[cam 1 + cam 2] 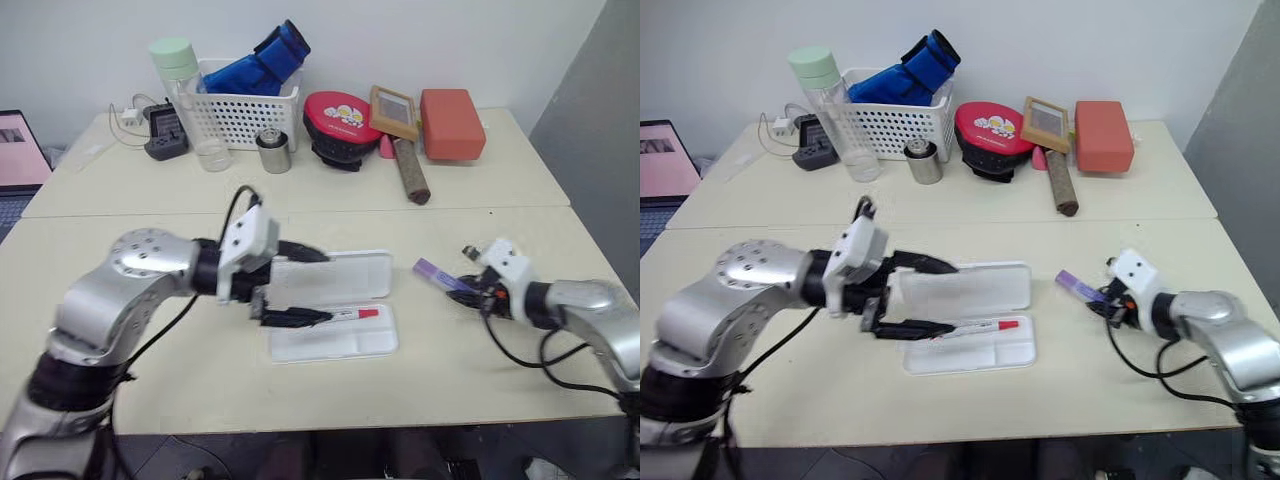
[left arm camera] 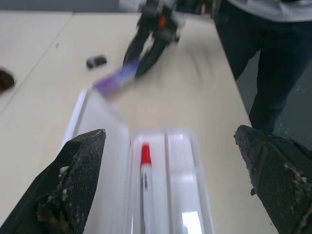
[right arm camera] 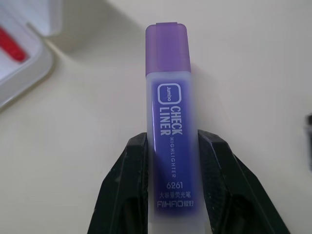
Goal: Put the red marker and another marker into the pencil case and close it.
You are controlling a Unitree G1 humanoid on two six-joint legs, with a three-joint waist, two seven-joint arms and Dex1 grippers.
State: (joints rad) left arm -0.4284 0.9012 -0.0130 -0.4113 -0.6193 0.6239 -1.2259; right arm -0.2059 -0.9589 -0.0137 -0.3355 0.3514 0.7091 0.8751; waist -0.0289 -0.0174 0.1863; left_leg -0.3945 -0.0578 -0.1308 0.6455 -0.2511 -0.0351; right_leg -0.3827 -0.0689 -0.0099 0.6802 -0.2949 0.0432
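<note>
The pencil case point(image 1: 335, 310) lies open near the front edge of the table point(image 1: 450, 390), roughly at its middle, lid folded back flat toward the rear. In its tray lies the red marker point(image 1: 350, 315) — cap toward the right — along the rear compartment; the compartment nearer the front edge holds nothing. The left gripper point(image 1: 300, 285) hangs over the left end of the case with its fingers spread wide, one above the lid and one over the tray, holding nothing. Toward the right edge, clear of the case, the right gripper point(image 1: 468, 285) has its two fingers closed on the barrel of the purple marker point(image 3: 170, 126), whose cap points toward the case. Along the back edge stands a white lattice basket point(image 1: 243, 108) with a blue bundle of cloth point(image 1: 262, 62) in it, a clear bottle with a pale green cap point(image 1: 190, 100) beside it, and a small metal cup point(image 1: 273, 151) just in front.
</note>
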